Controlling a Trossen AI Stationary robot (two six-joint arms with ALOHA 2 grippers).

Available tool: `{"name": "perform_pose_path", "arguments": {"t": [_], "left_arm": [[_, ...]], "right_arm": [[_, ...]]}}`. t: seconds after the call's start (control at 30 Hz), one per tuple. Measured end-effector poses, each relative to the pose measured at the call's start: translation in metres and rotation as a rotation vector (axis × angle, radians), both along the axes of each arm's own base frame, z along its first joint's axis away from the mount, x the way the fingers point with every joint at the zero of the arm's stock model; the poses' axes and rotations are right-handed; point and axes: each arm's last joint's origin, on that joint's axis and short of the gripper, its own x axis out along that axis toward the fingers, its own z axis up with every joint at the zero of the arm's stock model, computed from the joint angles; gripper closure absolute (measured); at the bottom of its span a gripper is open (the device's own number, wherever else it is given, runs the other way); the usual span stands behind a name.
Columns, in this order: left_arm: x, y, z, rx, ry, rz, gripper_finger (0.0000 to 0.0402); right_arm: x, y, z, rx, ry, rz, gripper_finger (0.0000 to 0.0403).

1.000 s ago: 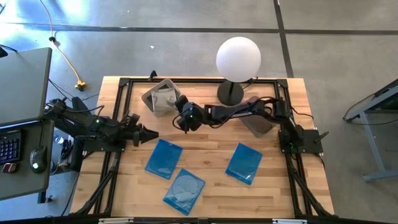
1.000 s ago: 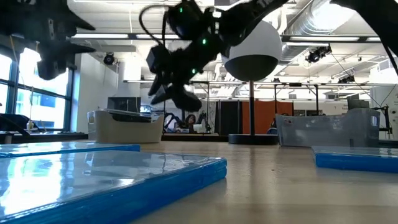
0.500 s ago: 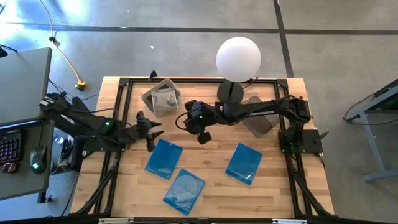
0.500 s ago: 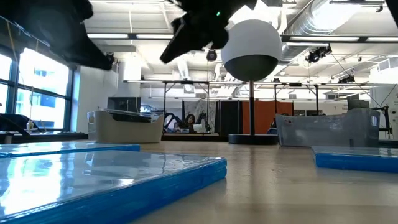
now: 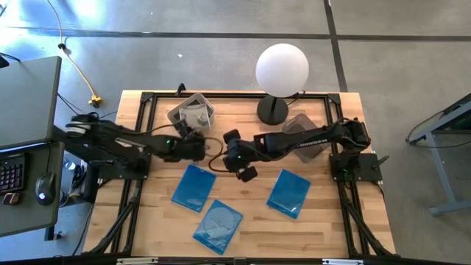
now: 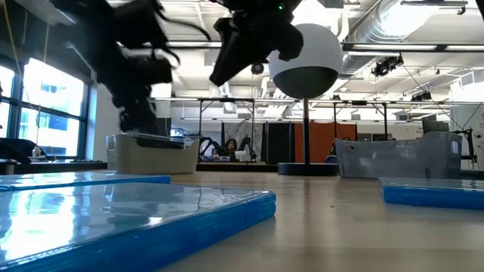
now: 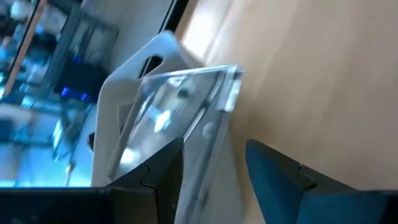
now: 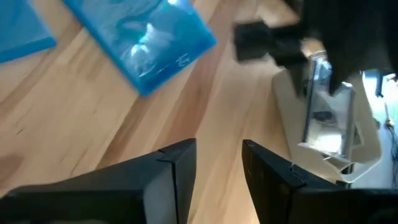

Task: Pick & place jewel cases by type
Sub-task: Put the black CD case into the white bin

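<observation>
in the last sec the left gripper [image 5: 196, 145] swung in beside the pale bin [image 5: 193, 115], fingers apart & empty, right gripper [image 5: 246, 173] rose a little w/ fingers spread too, so the 3 blue jewel cases [image 5: 194, 188] are unsorted on the tabletop [image 5: 250, 221]

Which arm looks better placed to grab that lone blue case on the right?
Probably the right. Its gripper hangs open over bare wood beside that blue case, holding nothing. The left gripper is across the table, at the pale bin.
</observation>
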Motion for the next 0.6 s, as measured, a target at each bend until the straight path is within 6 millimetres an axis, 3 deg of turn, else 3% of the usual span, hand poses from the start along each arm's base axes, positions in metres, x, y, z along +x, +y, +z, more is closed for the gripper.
{"name": "perform_pose_path", "arguments": {"t": [0.2, 0.6], "left_arm": [[0.013, 0.025, -0.02, 0.015, 0.151, 0.058, 0.0234], [0.015, 0.034, -0.029, 0.083, 0.263, 0.071, 0.0234]], "right_arm": [[-0.007, -0.002, -0.005, -0.062, 0.093, -0.035, 0.028], [-0.008, -0.007, -0.006, -0.076, 0.1, -0.05, 0.028]]}}
